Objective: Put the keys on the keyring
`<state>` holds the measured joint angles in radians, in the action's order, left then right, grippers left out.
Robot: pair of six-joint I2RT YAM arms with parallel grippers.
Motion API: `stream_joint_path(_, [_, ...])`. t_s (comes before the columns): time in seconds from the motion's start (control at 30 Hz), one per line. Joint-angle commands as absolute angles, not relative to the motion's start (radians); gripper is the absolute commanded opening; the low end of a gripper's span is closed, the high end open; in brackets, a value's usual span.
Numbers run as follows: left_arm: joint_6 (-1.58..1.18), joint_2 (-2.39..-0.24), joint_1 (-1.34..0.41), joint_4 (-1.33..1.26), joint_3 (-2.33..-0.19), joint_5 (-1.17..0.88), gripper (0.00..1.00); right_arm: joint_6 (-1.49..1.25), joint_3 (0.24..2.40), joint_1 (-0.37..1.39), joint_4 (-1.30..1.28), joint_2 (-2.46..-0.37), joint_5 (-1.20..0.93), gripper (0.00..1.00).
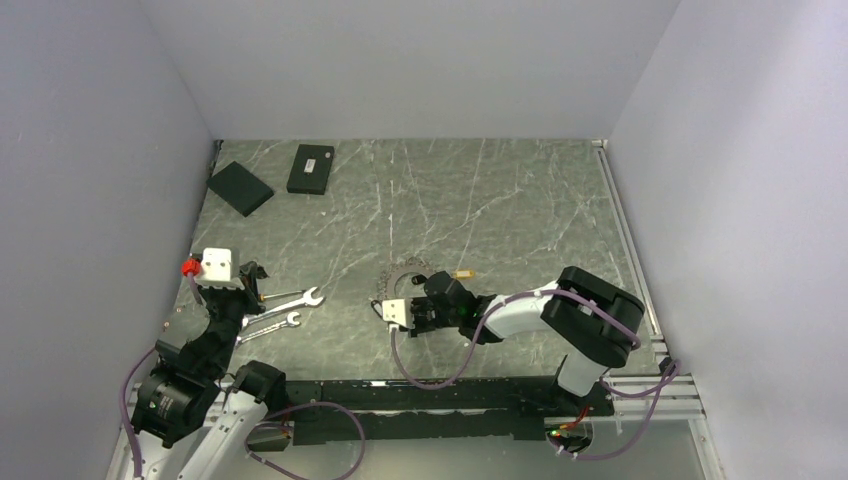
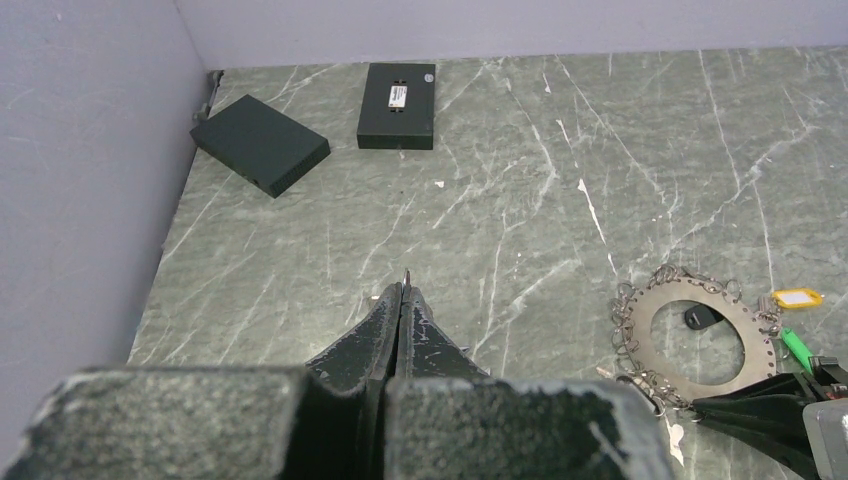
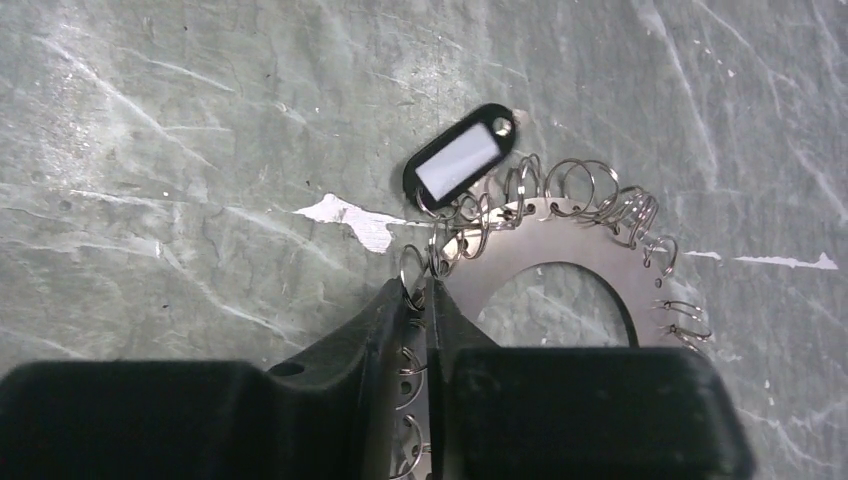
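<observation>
My left end effector (image 2: 403, 296) hovers over the desk (image 1: 520, 200), fingers pressed together on nothing, with two silver wrenches (image 1: 286, 298) just beside it. Near the centre the keyring (image 3: 600, 252) lies flat on the desk, a metal ring fringed with small wire loops (image 3: 585, 185) and a black tag (image 3: 460, 160). My right end effector (image 3: 427, 296) pinches its rim.
</observation>
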<state>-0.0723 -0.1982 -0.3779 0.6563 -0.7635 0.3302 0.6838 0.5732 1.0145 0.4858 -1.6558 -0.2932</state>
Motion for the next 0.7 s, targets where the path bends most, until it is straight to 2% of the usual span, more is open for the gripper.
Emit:
stream_joint_path(0.0, [-0.080,-0.203,-0.372,0.630,-0.781,0.329,0.00,0.721,0.597,1.017,0.486,-1.674,-0.295,0.12])
stream_joint_path(0.27, [-0.078,-0.207,-0.372,0.629,-0.779,0.334,0.00,0.736,0.615,1.020,0.447,-1.670,-0.302,0.00])
stream_joint_path(0.67, [-0.078,-0.215,-0.372,0.624,-0.779,0.323,0.00,0.786,0.598,1.061,0.364,-1.446,-0.299,0.00])
